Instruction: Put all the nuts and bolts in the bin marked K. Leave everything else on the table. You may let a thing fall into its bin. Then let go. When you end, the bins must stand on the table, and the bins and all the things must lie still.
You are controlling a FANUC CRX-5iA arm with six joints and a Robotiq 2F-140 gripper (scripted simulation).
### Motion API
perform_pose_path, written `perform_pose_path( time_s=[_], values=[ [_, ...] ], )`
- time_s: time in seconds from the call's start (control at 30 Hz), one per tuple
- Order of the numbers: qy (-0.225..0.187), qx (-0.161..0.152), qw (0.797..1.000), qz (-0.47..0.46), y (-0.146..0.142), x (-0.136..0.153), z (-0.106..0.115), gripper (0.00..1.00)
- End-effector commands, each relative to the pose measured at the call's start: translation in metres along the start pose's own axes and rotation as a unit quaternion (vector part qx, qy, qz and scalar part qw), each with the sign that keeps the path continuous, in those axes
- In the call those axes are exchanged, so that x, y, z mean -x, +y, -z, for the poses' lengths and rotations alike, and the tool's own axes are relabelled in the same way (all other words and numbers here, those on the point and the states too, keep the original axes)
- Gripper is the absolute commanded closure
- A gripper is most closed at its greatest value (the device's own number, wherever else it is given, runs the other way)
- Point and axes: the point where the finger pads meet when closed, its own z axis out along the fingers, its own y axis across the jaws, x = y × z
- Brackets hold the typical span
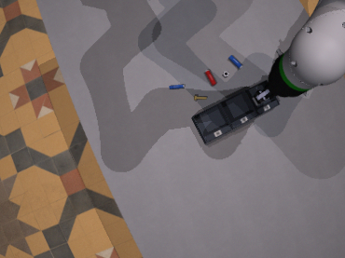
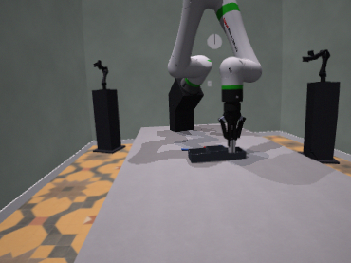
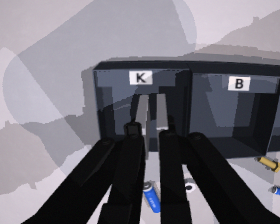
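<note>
The bin marked K (image 1: 267, 107) (image 3: 115, 79) is the end one of three dark bins in a row. My gripper (image 1: 262, 94) (image 2: 232, 149) (image 3: 153, 107) is shut, a narrow gap between its pale fingers, with nothing seen between them. Its fingertips are over or inside bin K; their exact height is hard to tell. A brass bolt (image 1: 200, 98) (image 3: 268, 163) lies on the table beside the bins. A silver nut (image 1: 226, 74) (image 3: 189, 187) lies on the table between a red and a blue battery. The fingers hide part of bin K's inside.
The bins marked B (image 1: 243, 119) (image 3: 215, 83) and H (image 1: 217, 133) are in a row with bin K. A red battery (image 1: 211, 77), a blue battery (image 1: 235, 61) (image 3: 152, 198) and another blue cylinder (image 1: 177, 87) (image 3: 276, 190) lie on the same side of the bins as the bolt.
</note>
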Motion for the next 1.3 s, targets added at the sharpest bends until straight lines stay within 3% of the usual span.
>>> perform_pose_path(
  time_s=[0.0,0.97,1.27],
  values=[
    [0.0,0.0,1.0,0.0,0.0,-0.0002,0.0001,0.95],
    [0.0,0.0,1.0,0.0,0.0,-0.0002,0.0001,0.95],
    [0.0,0.0,1.0,0.0,0.0,-0.0002,0.0094,0.95]
  ],
)
